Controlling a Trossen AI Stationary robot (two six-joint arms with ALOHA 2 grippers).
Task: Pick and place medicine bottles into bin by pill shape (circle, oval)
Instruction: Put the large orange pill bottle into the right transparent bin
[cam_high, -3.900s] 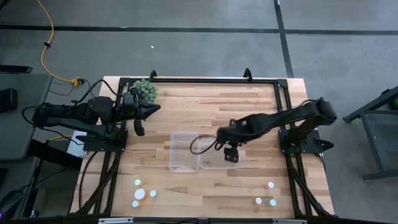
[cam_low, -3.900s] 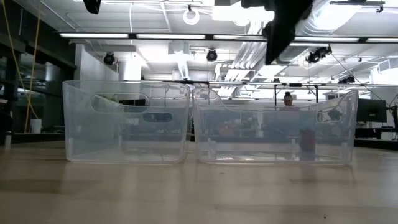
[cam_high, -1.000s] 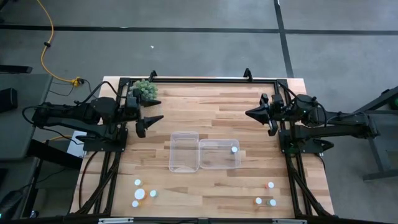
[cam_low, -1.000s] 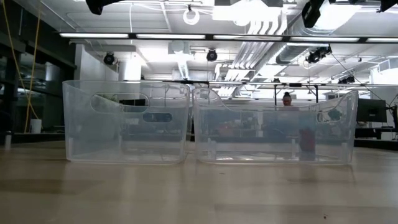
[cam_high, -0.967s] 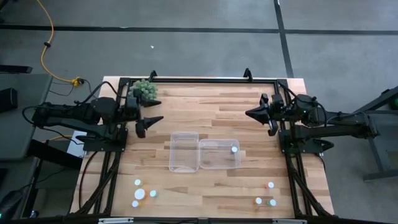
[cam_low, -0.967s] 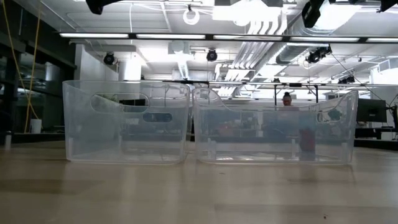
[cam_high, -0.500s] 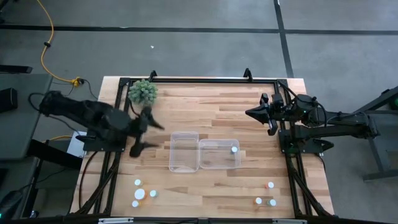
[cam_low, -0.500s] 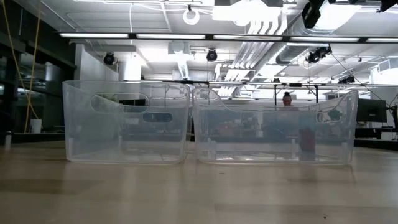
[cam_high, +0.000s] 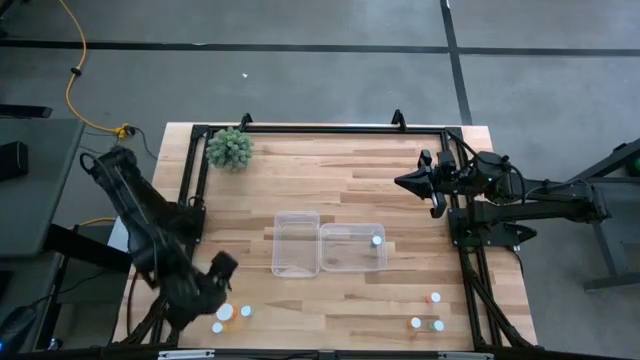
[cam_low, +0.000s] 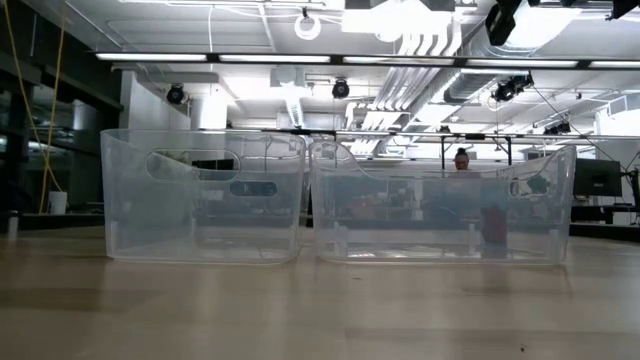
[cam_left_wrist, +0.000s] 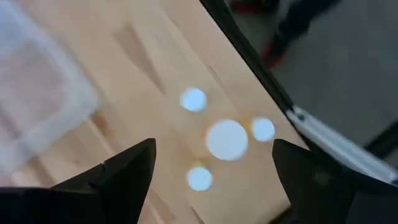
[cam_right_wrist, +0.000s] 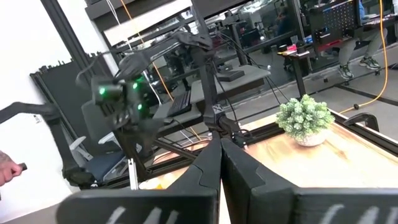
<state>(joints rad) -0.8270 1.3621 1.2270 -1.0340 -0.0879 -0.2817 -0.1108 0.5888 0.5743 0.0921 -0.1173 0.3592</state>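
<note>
Several small white-capped medicine bottles (cam_high: 225, 313) stand in a cluster at the table's near left; they also show in the left wrist view (cam_left_wrist: 227, 139). My left gripper (cam_high: 226, 264) hangs open above them (cam_left_wrist: 211, 155), touching nothing. Three more bottles (cam_high: 434, 297) stand at the near right. One bottle (cam_high: 376, 240) stands in the right clear bin (cam_high: 352, 260) and shows through its wall in the low view (cam_low: 493, 228). The left clear bin (cam_high: 296, 255) holds nothing that shows. My right gripper (cam_high: 400, 182) waits shut and empty at the far right (cam_right_wrist: 219, 149).
The two clear bins stand side by side at the table's middle (cam_low: 205, 195). A fuzzy green plant ball (cam_high: 229, 148) sits at the far left corner. A black frame rail (cam_high: 320, 128) runs around the table's edges. Bare wood lies between the bins and the near edge.
My left arm has swung from the far left beside the plant toward the table's near edge. Its gripper now hangs over the near-left cluster of bottles. No bottle has moved.
</note>
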